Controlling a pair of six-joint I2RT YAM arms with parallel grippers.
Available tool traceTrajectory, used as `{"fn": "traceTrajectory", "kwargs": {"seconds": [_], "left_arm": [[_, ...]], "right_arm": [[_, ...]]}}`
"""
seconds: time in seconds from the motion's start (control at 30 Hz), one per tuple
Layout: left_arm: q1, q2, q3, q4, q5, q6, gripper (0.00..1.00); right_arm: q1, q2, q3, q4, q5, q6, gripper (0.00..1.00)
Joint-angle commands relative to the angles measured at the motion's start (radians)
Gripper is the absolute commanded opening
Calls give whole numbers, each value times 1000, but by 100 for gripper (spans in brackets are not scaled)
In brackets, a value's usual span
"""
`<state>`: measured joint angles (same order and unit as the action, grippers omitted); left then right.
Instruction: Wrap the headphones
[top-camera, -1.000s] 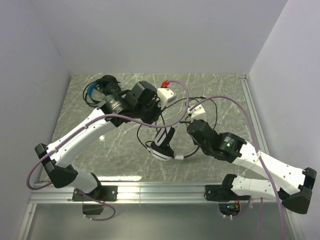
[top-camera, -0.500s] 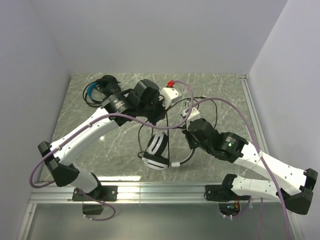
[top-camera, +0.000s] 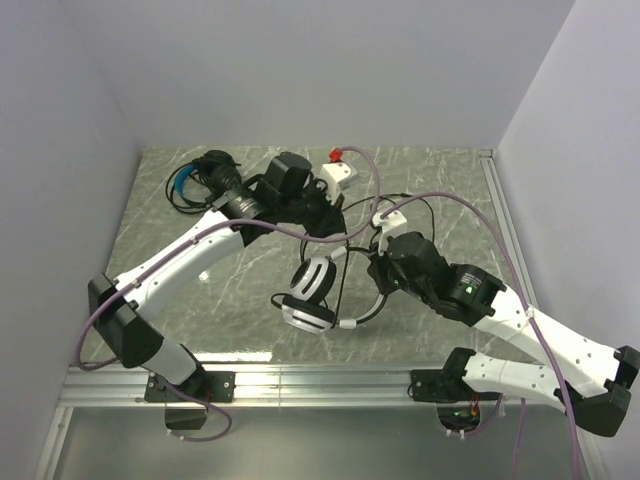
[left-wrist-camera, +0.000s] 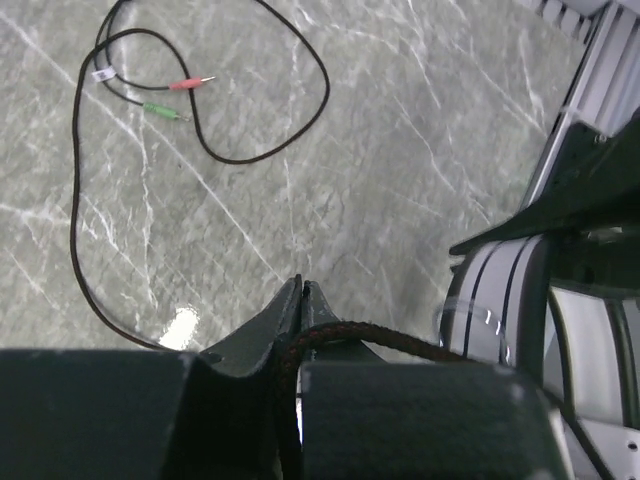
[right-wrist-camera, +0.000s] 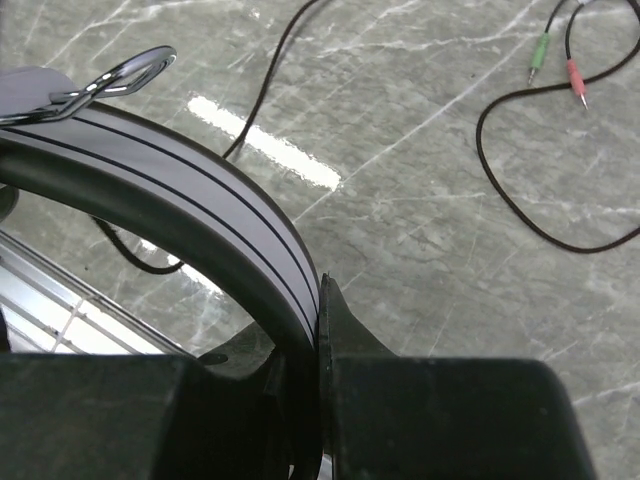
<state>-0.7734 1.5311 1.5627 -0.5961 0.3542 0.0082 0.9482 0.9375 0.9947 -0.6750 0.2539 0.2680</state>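
The white headphones (top-camera: 308, 293) with black ear pads hang above the middle of the table. My right gripper (right-wrist-camera: 318, 290) is shut on their white striped headband (right-wrist-camera: 190, 190); in the top view it (top-camera: 374, 277) is just right of them. My left gripper (left-wrist-camera: 300, 292) is shut on their braided black cable (left-wrist-camera: 390, 335), just behind the headset in the top view (top-camera: 325, 218). The cable's loose end with red and green plugs (left-wrist-camera: 180, 96) lies looped on the table. The black headphones with the blue headband (top-camera: 192, 181) sit at the back left.
The table is grey-green marble (top-camera: 230, 290) with white walls on three sides. A metal rail (top-camera: 320, 380) runs along the near edge. Purple arm cables (top-camera: 440, 200) arch over the middle.
The white headset has swung a little towards the near left with my right gripper. My left gripper has shifted right and back, still pinching the cable.
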Motion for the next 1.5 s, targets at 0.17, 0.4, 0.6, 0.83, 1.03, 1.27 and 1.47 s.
{"fn": "traceTrajectory", "kwargs": {"seconds": [0.17,0.4,0.6,0.83,1.03,1.27,1.47], "left_arm": [[112,-130,-171,393,37,-169,9],[129,-129,-297,620,144,-229,17],[129,-94,-406,824,230,-280,20],[129,1,-458,985,261,-347,20],[129,99,-472,1120,360,-408,23],[123,170,-555,1475,436,-599,24],[82,225,-581,1719,447,-705,27]], "right_arm": [[-25,-49,56,9,-136,48,0],[-23,-62,159,-78,-159,72,0],[-22,-23,295,-169,-142,76,0],[-23,29,435,-259,-101,76,0],[-23,63,586,-327,-62,60,0],[-22,130,682,-365,-44,51,0],[-23,176,760,-388,-16,50,0]]}}
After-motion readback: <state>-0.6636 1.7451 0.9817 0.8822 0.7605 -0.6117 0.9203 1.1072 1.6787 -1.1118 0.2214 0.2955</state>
